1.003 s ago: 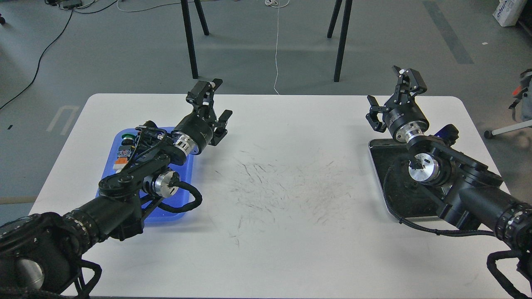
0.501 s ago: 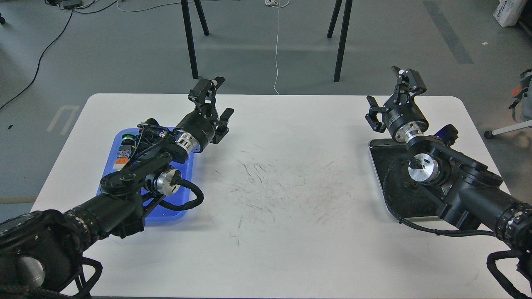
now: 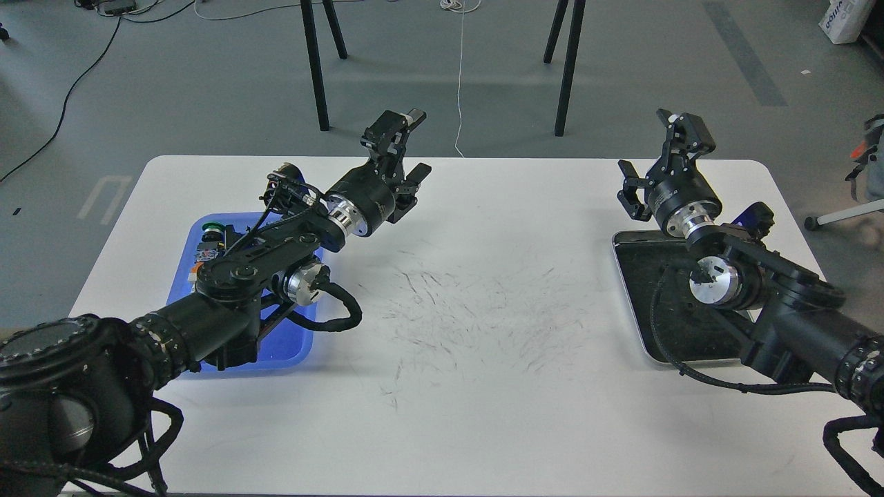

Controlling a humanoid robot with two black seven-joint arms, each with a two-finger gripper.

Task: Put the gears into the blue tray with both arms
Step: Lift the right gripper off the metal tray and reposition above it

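Tray (image 3: 293,345), bright blue, low-rimmed, lies partly under left arm (image 3: 228,290).

Both arms raised, jaws apart, nothing held.

The left arm (image 3: 255,276) reaches forward and inward, its left gripper (image 3: 407,148) tilted up with jaws spread. The right arm (image 3: 766,304) angles up likewise, its right gripper (image 3: 659,155) with jaws wide.

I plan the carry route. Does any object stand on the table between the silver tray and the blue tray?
Nothing visible does: the white table between the silver tray and the blue tray shows only scuff marks. The left arm hangs over the blue tray.
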